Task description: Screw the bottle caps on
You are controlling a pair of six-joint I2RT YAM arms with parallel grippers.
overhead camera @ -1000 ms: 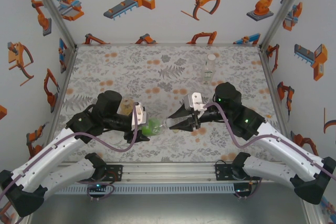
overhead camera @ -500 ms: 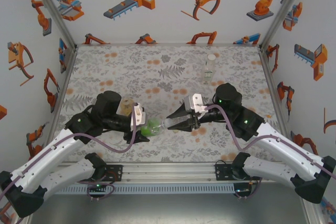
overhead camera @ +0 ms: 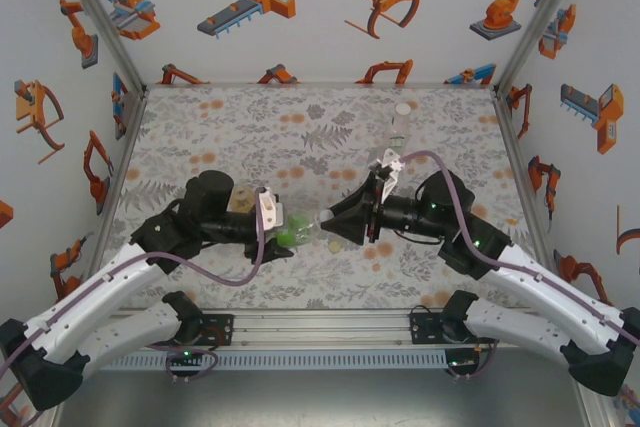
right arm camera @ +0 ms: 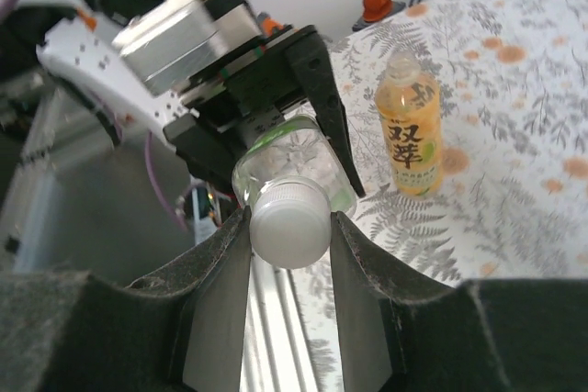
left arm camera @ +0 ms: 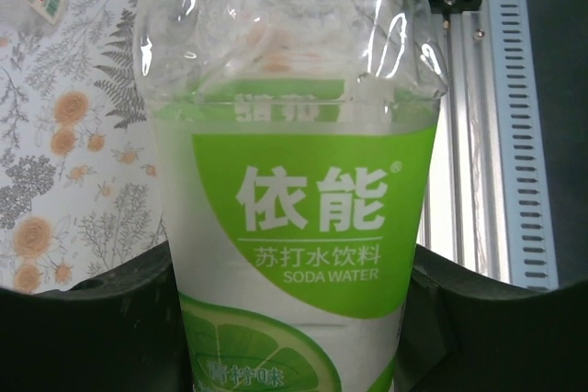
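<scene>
Grey floral print covers the table [overhead camera: 230,117]. Left tool [overhead camera: 283,233] is closed on the body of the green-labelled bottle [overhead camera: 298,235], which lies sideways clear of the table, neck pointing at the right tool [overhead camera: 326,226]. Right tool is clamped narrowly on the white cap [right arm camera: 289,220], which sits at the neck end of that bottle. Amber bottle [right arm camera: 409,126] stands upright near the green-labelled bottle, on its left-arm side. Slim colourless bottle [overhead camera: 400,130] stands upright well beyond the green-labelled bottle, toward the far right.
</scene>
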